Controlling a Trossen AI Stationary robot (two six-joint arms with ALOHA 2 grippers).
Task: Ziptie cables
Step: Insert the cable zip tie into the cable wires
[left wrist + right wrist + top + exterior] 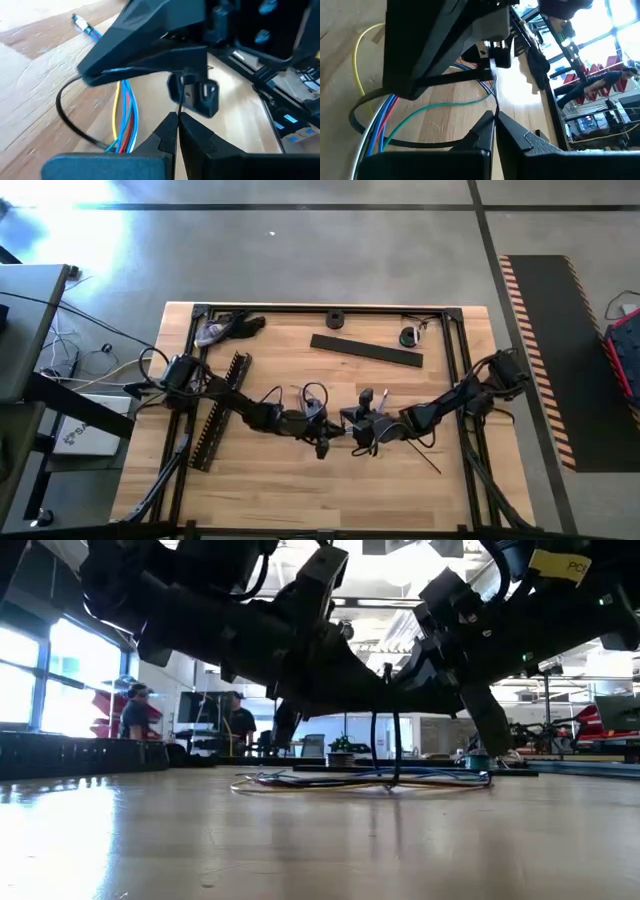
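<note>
The cables (126, 112), thin blue, yellow, red and green wires, lie in a loose bundle on the wooden table (300, 480) near its middle (330, 780). A thin black zip tie (455, 77) loops around the bundle. Two strands of it (386, 740) rise from the cables toward the grippers. My left gripper (322, 430) and my right gripper (362, 428) meet tip to tip just above the bundle. Each is shut on a strand of the zip tie. In each wrist view, the other arm's gripper hides where the strand ends. My left gripper (177, 122) pinches a thin strand of the zip tie (179, 105) between its two fingertips, coming from the table's left and slanting down. The strand runs on toward the right gripper. The loop hangs below, around the cables on the table. My right gripper (495, 120) pinches a thin black strand of the zip tie (496, 107) between its two fingertips, coming from the table's right and slanting down. The strand runs straight on to the left gripper's tips. The flat strap curves back around the cables.
A long black slotted strip (220, 420) lies at the left. A flat black bar (365, 350) and small round parts (333, 318) lie at the back. Black frame rails (320, 308) border the table. People (135, 710) stand in the room beyond.
</note>
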